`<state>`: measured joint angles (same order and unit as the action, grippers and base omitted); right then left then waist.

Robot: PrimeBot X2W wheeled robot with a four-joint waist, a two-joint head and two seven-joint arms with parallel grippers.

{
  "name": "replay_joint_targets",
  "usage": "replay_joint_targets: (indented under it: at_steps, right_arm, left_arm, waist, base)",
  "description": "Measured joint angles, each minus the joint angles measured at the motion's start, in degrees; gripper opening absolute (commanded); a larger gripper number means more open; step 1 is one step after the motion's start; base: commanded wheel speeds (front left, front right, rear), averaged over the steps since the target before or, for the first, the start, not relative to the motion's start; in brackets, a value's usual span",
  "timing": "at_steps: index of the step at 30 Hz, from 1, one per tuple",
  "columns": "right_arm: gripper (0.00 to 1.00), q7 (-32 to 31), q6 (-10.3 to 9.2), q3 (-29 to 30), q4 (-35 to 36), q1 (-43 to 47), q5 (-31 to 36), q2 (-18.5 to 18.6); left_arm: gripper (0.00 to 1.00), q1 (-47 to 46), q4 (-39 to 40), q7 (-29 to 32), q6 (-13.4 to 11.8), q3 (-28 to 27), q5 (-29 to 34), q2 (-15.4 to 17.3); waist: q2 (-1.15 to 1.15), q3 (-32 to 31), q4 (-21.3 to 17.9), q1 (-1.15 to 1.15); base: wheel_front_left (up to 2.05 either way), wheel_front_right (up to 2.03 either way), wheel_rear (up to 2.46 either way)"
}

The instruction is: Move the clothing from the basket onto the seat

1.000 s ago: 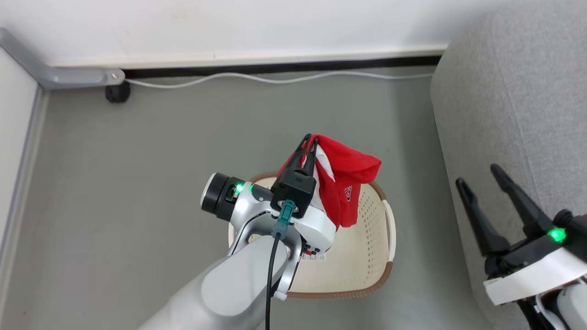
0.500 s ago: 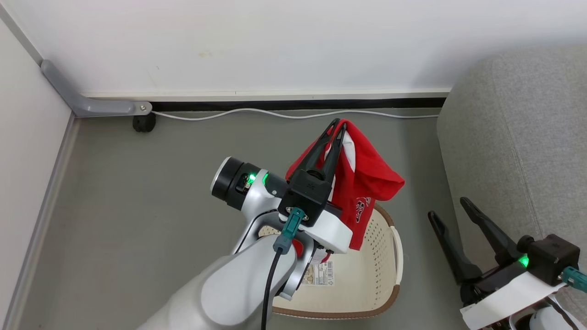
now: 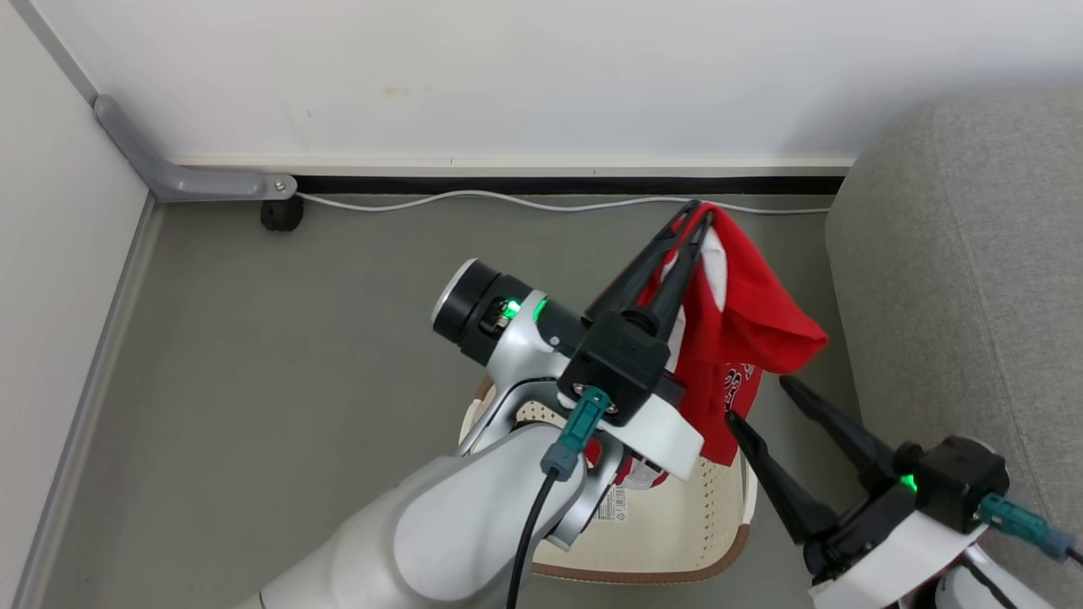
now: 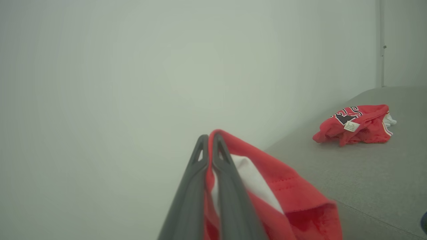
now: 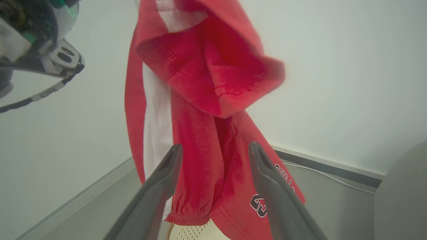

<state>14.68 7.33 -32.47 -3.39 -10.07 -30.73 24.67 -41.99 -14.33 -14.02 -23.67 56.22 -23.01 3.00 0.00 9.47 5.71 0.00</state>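
Observation:
My left gripper [image 3: 696, 213] is shut on a red piece of clothing [image 3: 749, 338], which hangs from its tips above the cream basket [image 3: 744, 499]. The left wrist view shows the shut fingers [image 4: 213, 156] pinching the red and white fabric [image 4: 287, 196]. A second red piece of clothing [image 4: 357, 125] lies on the grey seat [image 4: 373, 173]. My right gripper [image 3: 759, 400] is open just right of the basket, its tips by the hanging cloth's lower edge. In the right wrist view the cloth [image 5: 206, 83] hangs between the spread fingers [image 5: 267, 173]; contact is unclear. The seat [image 3: 973, 254] stands at the right.
A white cable [image 3: 508, 199] runs along the floor at the foot of the wall. A grey bracket [image 3: 195, 179] with a black caster [image 3: 281, 216] sits in the back left corner. Grey floor [image 3: 296, 381] spreads left of the basket.
The head camera has shifted. My left gripper has carried the red clothing higher and to the right, toward the seat. My right gripper has moved left, close under the hanging cloth.

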Motion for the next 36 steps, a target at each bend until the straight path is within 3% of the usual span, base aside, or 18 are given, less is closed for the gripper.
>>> replay_joint_targets:
  at_steps: [14, 21, 29, 30, 31, 32, 36]
  right_arm:
    - [1.0, 0.0, 0.0, -4.47, 2.07, -10.43, -0.05, 3.64]
    - [1.0, 0.0, 0.0, -10.6, -3.97, -13.21, -0.08, 3.81]
    - [1.0, 0.0, 0.0, -16.14, -9.02, -17.29, -1.16, 1.63]
    - [0.94, 0.0, 0.0, -16.34, -9.26, -17.66, -1.4, 1.35]
    - [0.36, 0.0, 0.0, -16.41, -9.35, -17.95, -1.57, 1.19]
    - [0.0, 0.0, 0.0, -16.37, -9.36, -18.14, -1.83, 1.09]
    - [0.0, 0.0, 0.0, -15.62, -8.92, -18.22, -2.96, 1.23]
  left_arm:
    - [0.0, -5.15, 1.93, 0.89, 1.35, 5.97, -1.49, -0.33]
    - [0.0, -7.08, 3.08, 0.81, 1.41, 9.9, -4.83, -0.34]
    - [0.0, -8.11, 3.55, -0.01, 0.47, 13.36, -8.17, -0.34]
    - [0.0, -8.11, 3.47, -0.14, 0.42, 13.55, -8.49, -0.33]
    - [0.0, -8.11, 3.39, -0.14, 0.41, 13.68, -8.82, -0.33]
    - [0.0, -8.11, 3.27, -0.18, 0.33, 13.84, -8.98, -0.33]
    - [0.0, -8.11, 2.38, -0.22, -0.69, 14.07, -9.45, -0.31]
  waist:
    - [0.0, 1.88, 2.71, 0.0]
    - [0.0, 1.81, 4.54, 0.0]
    - [0.0, 1.95, 6.17, 0.0]
    - [0.0, 1.96, 6.21, 0.0]
    - [0.0, 1.99, 6.21, 0.0]
    - [0.0, 2.02, 6.18, 0.0]
    - [0.0, 2.26, 5.64, 0.0]
  base:
    - [0.0, 0.0, 0.0]
    - [0.0, 0.0, 0.0]
    - [0.0, 0.0, 0.0]
    - [0.0, 0.0, 0.0]
    - [0.0, 0.0, 0.0]
    - [0.0, 0.0, 0.0]
    - [0.0, 0.0, 0.0]
